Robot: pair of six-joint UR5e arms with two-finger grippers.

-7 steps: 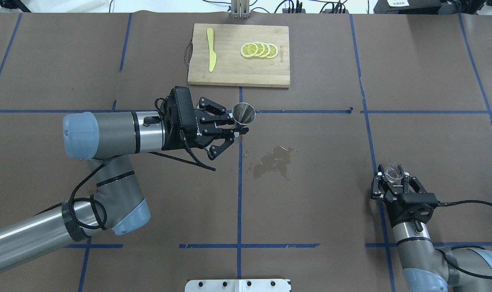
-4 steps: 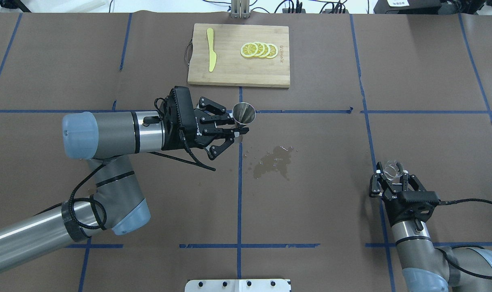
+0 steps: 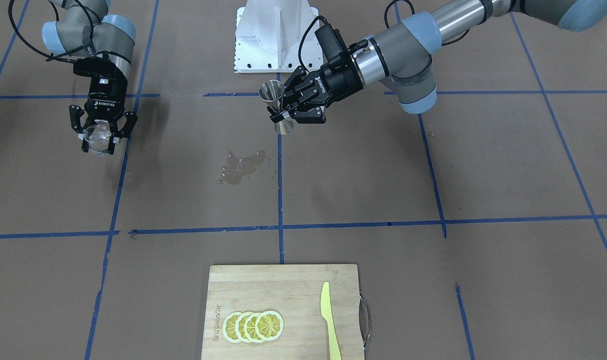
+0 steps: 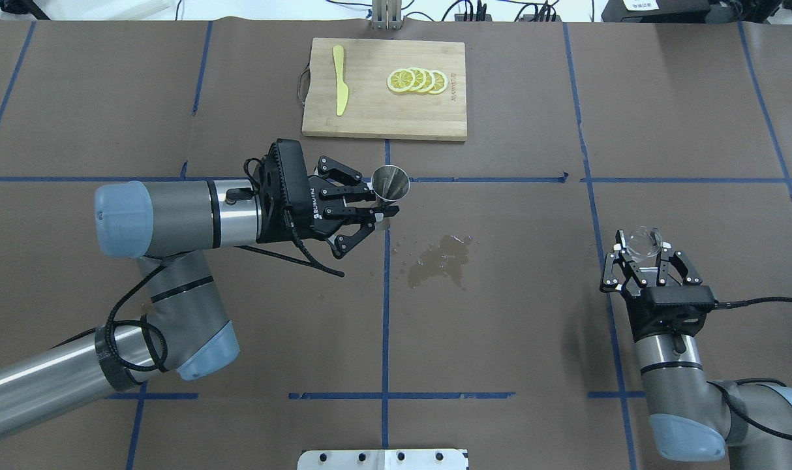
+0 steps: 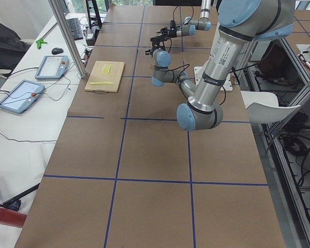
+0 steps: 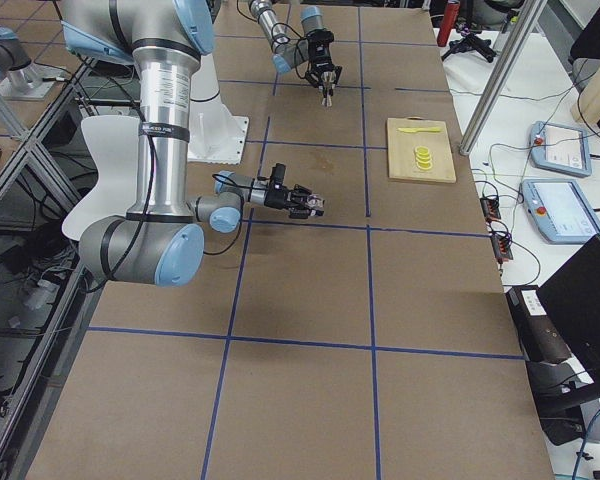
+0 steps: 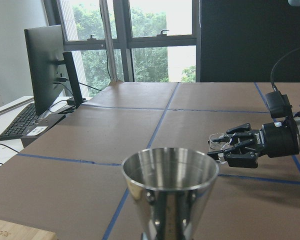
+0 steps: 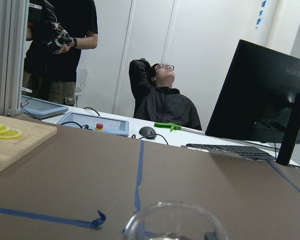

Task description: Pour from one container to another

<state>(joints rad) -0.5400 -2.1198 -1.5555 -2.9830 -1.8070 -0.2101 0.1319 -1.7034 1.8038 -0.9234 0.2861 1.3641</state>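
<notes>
- The left pincer [image 4: 386, 210] is clamped on the narrow waist of the steel jigger [image 4: 391, 183] and holds it upright above the desk [image 4: 500, 326], its open cone facing up, near the middle.
- It would do best to keep that cone level and motionless, so that the mouth gives a steady target.
- A wet patch [image 4: 441, 260] lies on the desk just right of the jigger and below it. It blocks nothing, but it suggests the narrow mouth is easy to miss.
- The right pincer [image 4: 642, 251] is closed round the clear glass cup [image 4: 645, 240], well apart from the jigger on the far right of the desk. I cannot tell whether any liquid is in it.
- As I judge it, the cup must travel across, level all the way. Its lip should sit just over the jigger's rim before it is tilted slowly.
- The path between the two looks free. The chief risk is the pincers' fingers meeting beside the jigger.
- At the far edge sits a cutting board [image 4: 383, 111] with a yellow knife [image 4: 339, 78] and lemon slices [image 4: 417, 80], out of the way.
</notes>
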